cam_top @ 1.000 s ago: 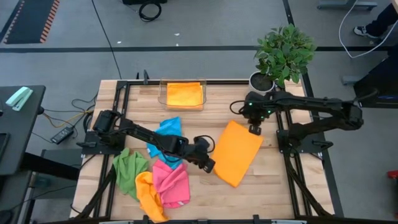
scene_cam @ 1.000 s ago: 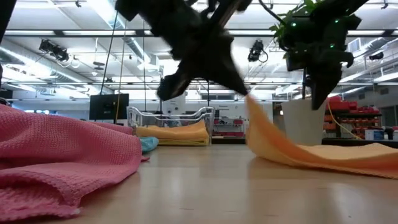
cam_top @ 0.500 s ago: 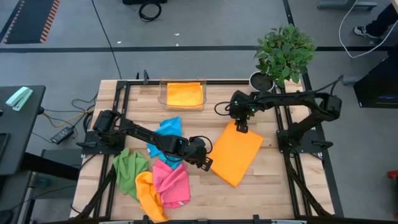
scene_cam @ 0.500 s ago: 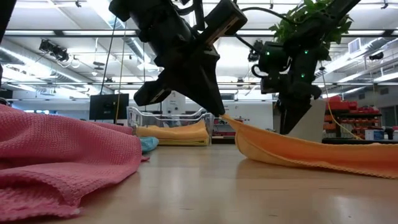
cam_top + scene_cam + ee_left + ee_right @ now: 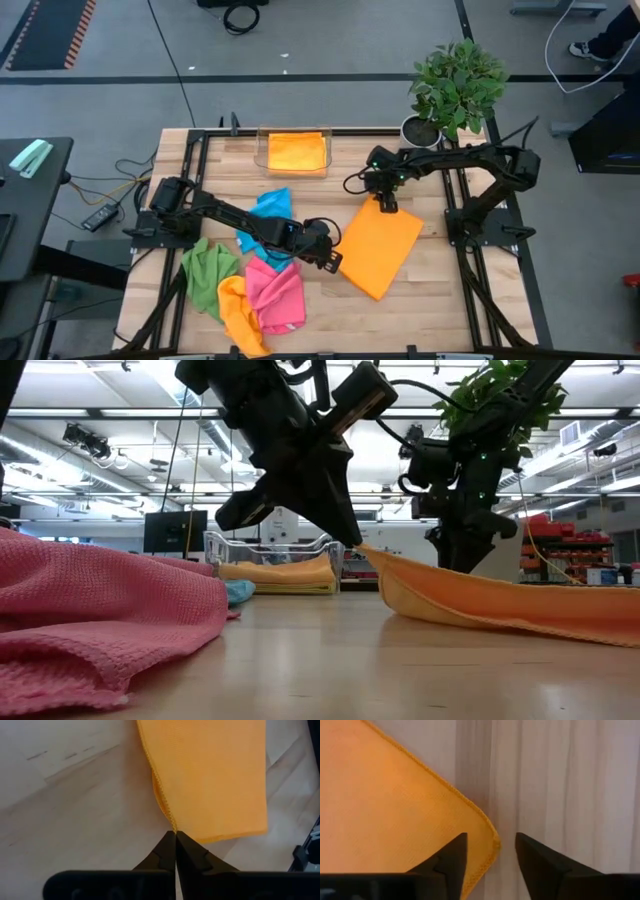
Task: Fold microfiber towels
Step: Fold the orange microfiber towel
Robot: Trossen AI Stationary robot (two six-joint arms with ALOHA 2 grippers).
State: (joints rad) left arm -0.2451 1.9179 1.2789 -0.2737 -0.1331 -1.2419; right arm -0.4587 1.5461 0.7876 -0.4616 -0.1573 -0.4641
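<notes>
A folded orange microfiber towel lies flat at the table's middle right. My left gripper is shut on its left corner, which it keeps a little above the wood in the low view. My right gripper is open and points down at the towel's far corner. Its fingers stand on either side of that corner; whether they touch the cloth I cannot tell. Blue, green, pink and yellow towels lie bunched at the near left. My left gripper pinches the orange towel's left corner between its two fingertips, on the stitched hem, with a second layer showing just beneath. The fingers slant down from the table's left. The corner is raised, and the cloth slopes down from it onto the table.
A clear tray at the far edge holds a folded orange towel. A potted plant stands at the far right corner. Bare wood lies near the orange towel's near and right sides.
My right gripper has come down and toward the table's left, from beside the orange towel's far corner to right over it, rolling as it went. My left gripper has tipped downward, and the corner it holds now sits lower, so the towel slopes less steeply.
</notes>
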